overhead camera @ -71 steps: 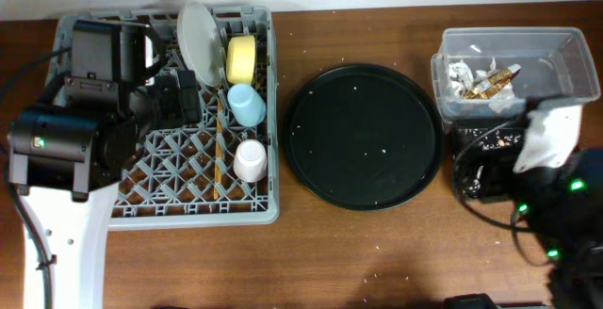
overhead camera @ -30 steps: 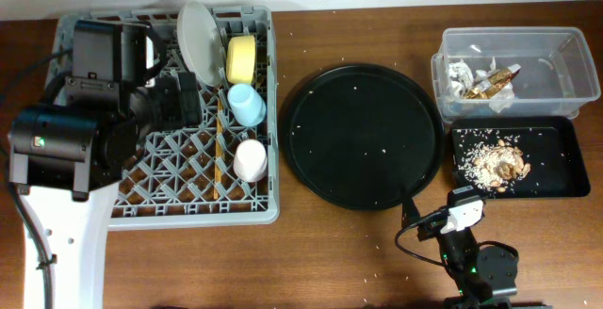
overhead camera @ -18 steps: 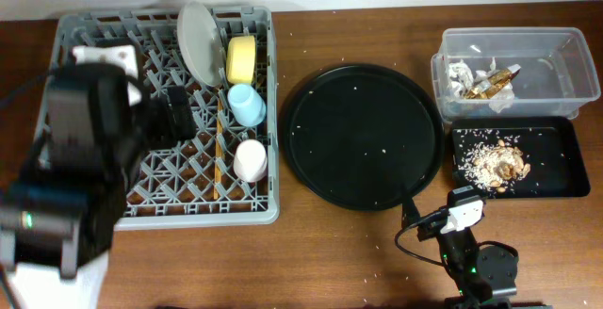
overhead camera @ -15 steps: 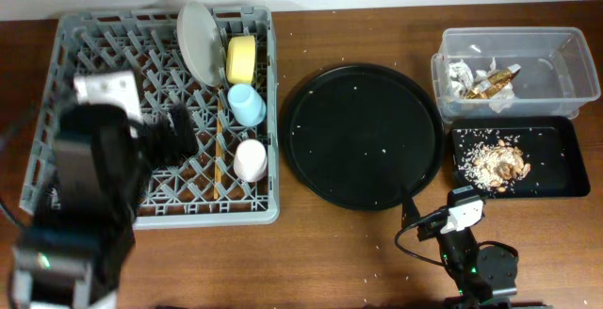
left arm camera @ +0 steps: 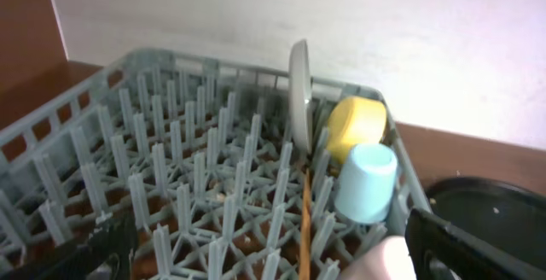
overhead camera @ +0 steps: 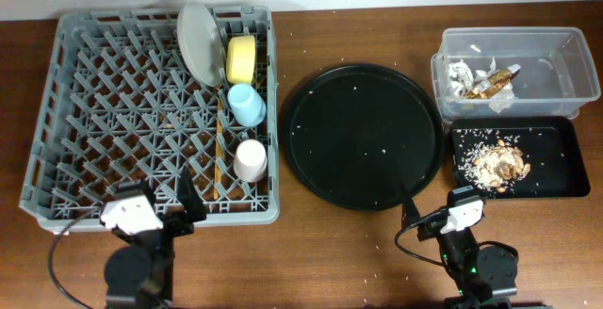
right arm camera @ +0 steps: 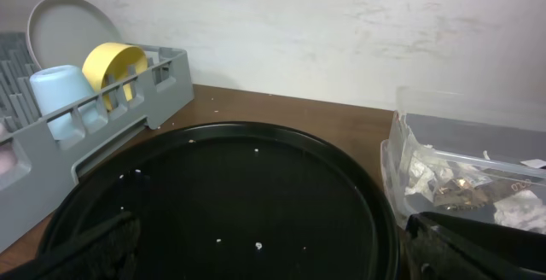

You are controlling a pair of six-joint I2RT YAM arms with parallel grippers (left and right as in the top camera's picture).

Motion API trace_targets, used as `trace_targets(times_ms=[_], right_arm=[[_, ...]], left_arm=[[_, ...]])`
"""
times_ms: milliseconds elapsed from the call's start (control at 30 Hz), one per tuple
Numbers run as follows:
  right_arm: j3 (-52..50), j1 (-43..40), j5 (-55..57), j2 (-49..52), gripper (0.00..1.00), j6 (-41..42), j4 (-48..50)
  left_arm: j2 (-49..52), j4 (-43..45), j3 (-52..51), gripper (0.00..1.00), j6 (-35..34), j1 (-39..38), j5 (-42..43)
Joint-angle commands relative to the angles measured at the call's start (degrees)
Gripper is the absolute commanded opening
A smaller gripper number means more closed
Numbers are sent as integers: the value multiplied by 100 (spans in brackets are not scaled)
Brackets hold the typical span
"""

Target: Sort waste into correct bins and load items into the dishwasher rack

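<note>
The grey dishwasher rack (overhead camera: 122, 121) holds an upright plate (overhead camera: 198, 40), a yellow bowl (overhead camera: 241, 57), a blue cup (overhead camera: 247, 105), a pinkish-white cup (overhead camera: 250, 160) and chopsticks (overhead camera: 219, 149) along its right side. The clear tub (overhead camera: 556, 59) holds white napkins (overhead camera: 462, 72) and a gold wrapper (overhead camera: 492, 83). The black rectangular tray (overhead camera: 556, 172) holds rice scraps (overhead camera: 495, 163). My left gripper (overhead camera: 155, 217) is open and empty at the rack's front edge. My right gripper (overhead camera: 438, 217) is open and empty, in front of the round tray.
A large round black tray (overhead camera: 363, 137) with a few crumbs lies between the rack and the bins. Crumbs are scattered on the brown table (overhead camera: 330, 252). The left wrist view looks over the rack (left arm camera: 171, 169); the right wrist view looks over the round tray (right arm camera: 239, 203).
My left arm has pulled back from above the rack to the rack's front edge. My right arm withdrew from the bins earlier and has stayed still since.
</note>
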Motion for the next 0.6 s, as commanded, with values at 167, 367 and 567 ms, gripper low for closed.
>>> trace_targets(times_ms=[167,367,567], right_arm=[[-28,42,-55,-28,99,42,-28],[-28,42,-52,-28,98,42,-28],[-28,42,-52,-28,99,42,-28]], left_arm=[[-1298,1054,-1711,99,35,380,175],[-1331,1134,-1958,99,35,382,168],[-1331,1088,-1958,99,227,407,219]])
